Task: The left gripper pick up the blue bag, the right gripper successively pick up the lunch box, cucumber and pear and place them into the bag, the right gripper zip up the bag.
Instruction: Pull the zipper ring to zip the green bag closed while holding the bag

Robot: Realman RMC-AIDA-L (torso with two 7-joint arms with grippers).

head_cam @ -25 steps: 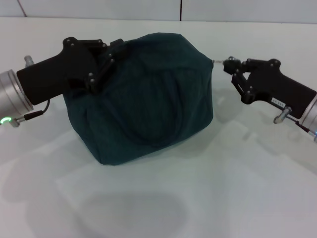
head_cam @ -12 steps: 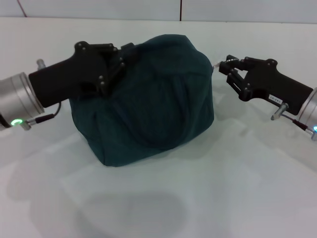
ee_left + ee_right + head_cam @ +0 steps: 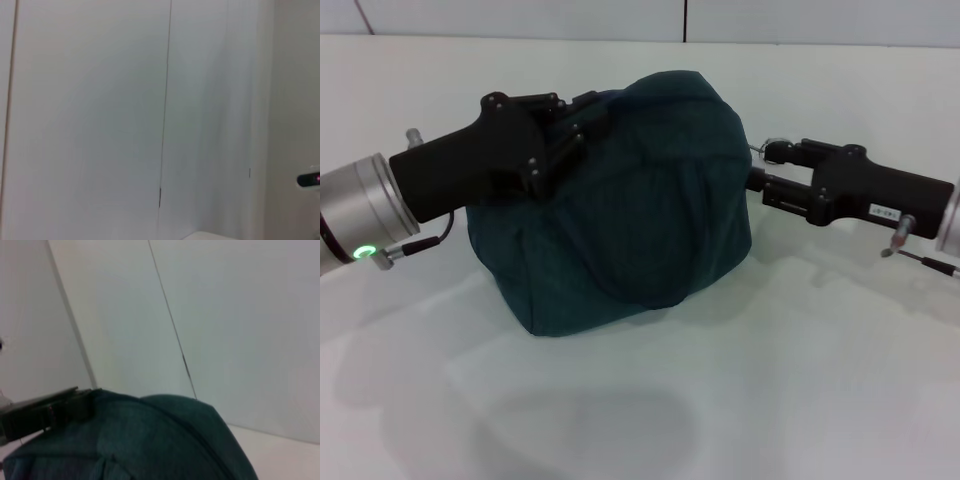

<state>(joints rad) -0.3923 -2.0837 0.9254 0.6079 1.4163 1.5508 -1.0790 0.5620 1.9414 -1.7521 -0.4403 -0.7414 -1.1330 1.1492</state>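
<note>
Dark teal-blue fabric bag (image 3: pixel 630 200) puffy, rounded, sitting on white table (image 3: pixel 640 400). Black left gripper (image 3: pixel 578 125) clenched on bag's top corner. Black right gripper (image 3: pixel 760 172) beside bag's other end, grip unclear.

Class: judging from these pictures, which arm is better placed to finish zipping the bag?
Right, probably. The right claw sits at the blue bag's zipper end; the left claw is busy gripping its other side.

The bag (image 3: pixel 620 210) bulges shut on the table – its inside is hidden, and so is its zipper line from the head view. The left gripper's (image 3: pixel 582 128) fingertips sink into the fabric. The right gripper (image 3: pixel 757 172) meets the bag's side – its grip is unclear.
</note>
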